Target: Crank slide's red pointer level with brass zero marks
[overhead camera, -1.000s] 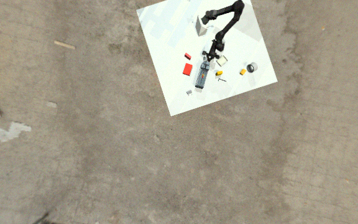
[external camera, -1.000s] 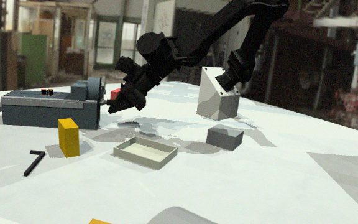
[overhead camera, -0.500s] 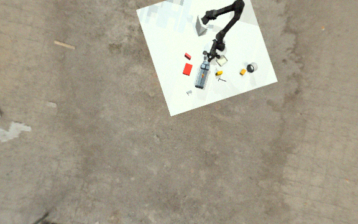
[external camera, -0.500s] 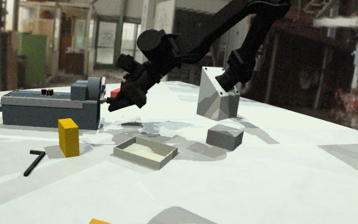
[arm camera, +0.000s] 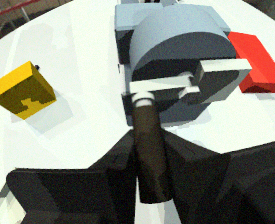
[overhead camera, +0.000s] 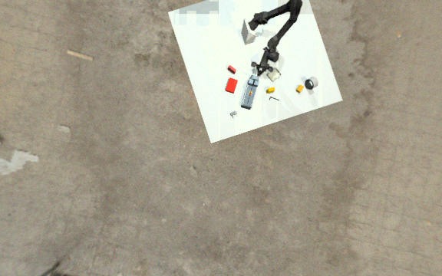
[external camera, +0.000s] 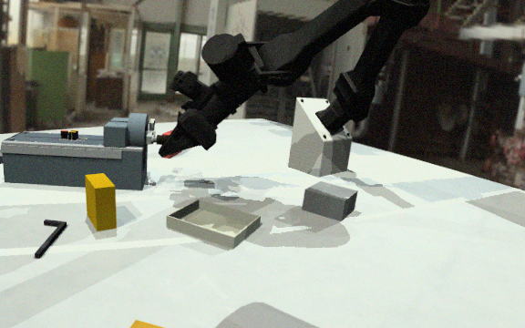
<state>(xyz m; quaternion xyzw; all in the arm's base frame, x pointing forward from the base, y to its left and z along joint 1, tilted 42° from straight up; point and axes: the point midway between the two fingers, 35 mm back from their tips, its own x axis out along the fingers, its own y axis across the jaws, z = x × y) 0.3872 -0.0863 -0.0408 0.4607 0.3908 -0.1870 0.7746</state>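
The grey machine (overhead camera: pixel 247 97) (external camera: pixel 62 159) lies on the white table (overhead camera: pixel 213 50) (external camera: pixel 381 255). Its round crank disc (external camera: pixel 138 128) (arm camera: pixel 181 39) faces my arm. A pale crank arm (arm camera: pixel 188 84) lies across the disc and carries a dark handle (arm camera: pixel 149 163). My gripper (overhead camera: pixel 258 71) (external camera: pixel 171 143) (arm camera: pixel 144 133) is shut on that handle at the machine's end. On the slide, the red pointer (external camera: pixel 64 134) sits close beside the brass marks (external camera: pixel 74 134). I cannot tell whether they are exactly level.
A yellow block (external camera: pixel 100 200) (arm camera: pixel 23 90), a black hex key (external camera: pixel 50 237), a shallow tray (external camera: pixel 212 223) and a grey block (external camera: pixel 329 199) lie near the machine. A white wedge (external camera: pixel 317 141) stands by the arm's base. Red blocks (overhead camera: pixel 231 85) (arm camera: pixel 257 63) lie on the machine's other side.
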